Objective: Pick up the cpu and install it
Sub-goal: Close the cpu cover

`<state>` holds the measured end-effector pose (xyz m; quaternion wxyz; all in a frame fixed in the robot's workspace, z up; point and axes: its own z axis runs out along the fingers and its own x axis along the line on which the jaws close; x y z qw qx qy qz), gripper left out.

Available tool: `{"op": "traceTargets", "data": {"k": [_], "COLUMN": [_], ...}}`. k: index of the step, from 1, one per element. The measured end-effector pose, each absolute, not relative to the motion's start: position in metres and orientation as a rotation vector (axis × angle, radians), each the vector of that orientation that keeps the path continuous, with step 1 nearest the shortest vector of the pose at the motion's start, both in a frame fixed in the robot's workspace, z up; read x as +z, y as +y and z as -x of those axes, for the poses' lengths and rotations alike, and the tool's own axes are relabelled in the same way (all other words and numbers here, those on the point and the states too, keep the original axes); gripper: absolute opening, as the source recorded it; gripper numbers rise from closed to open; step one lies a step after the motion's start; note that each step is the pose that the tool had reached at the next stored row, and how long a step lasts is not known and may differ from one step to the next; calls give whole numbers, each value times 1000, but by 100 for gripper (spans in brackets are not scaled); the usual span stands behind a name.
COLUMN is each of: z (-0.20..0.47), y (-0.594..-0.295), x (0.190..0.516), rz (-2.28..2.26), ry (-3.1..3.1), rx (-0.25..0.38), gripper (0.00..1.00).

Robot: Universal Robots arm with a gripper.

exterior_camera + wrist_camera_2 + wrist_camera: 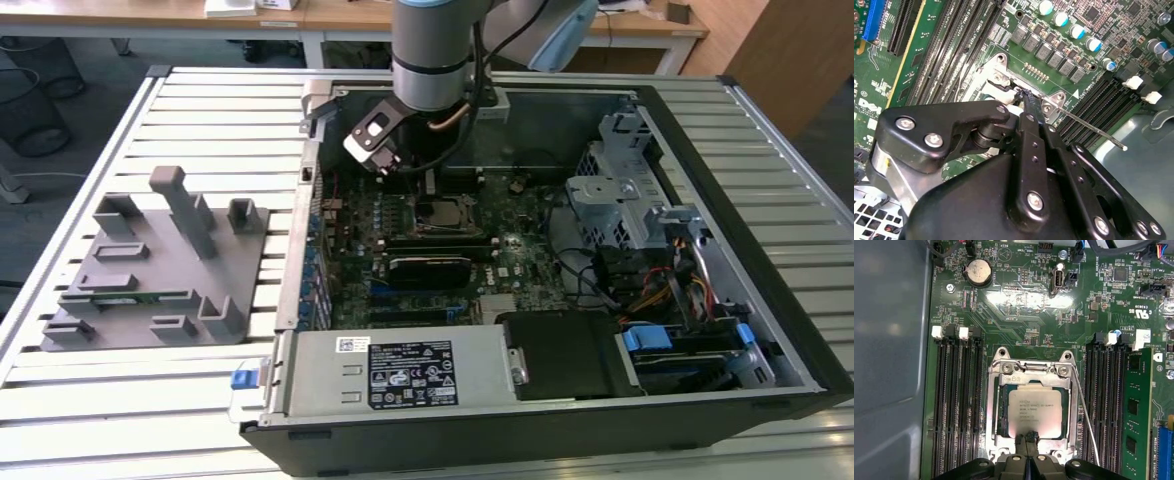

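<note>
Where the two black fingers of the gripper meet, only a hairline seam shows between them, so the jaws stand drawn together with nothing visibly clamped between them. In the first wrist view their tips touch the near edge of the flat square cpu with its silver-grey metal top. They do not pinch that edge. The cpu lies flat inside the square metal socket frame and fills its opening. A thin silver wire lever runs along one side of the frame. In the second wrist view the gripper meets the middle of one side of that frame, and the lever slants away from it.

Rows of long black memory slots flank the socket on the green motherboard. A long narrow green memory stick sits in one of the slots on the lever's side. A round silver coin battery sits farther off on the board.

In the exterior view the grey robot arm comes down from the upper middle of the frame into the open black computer case. Its gripper is just above the cpu, near the frame's centre. A silver power supply box fills the case's lower left. At the exterior view's left, a grey moulded holder rests on the pale slatted table, well apart from the gripper.
</note>
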<state>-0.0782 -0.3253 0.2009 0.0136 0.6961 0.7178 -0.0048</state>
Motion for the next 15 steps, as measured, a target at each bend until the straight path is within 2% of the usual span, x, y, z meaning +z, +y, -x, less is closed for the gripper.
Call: {"op": "traceTargets", "data": {"k": [15], "z": [64], "y": [-326], "x": [207], "rz": [-2175], "ry": [2243], "rx": [-30], "gripper": [11]}}
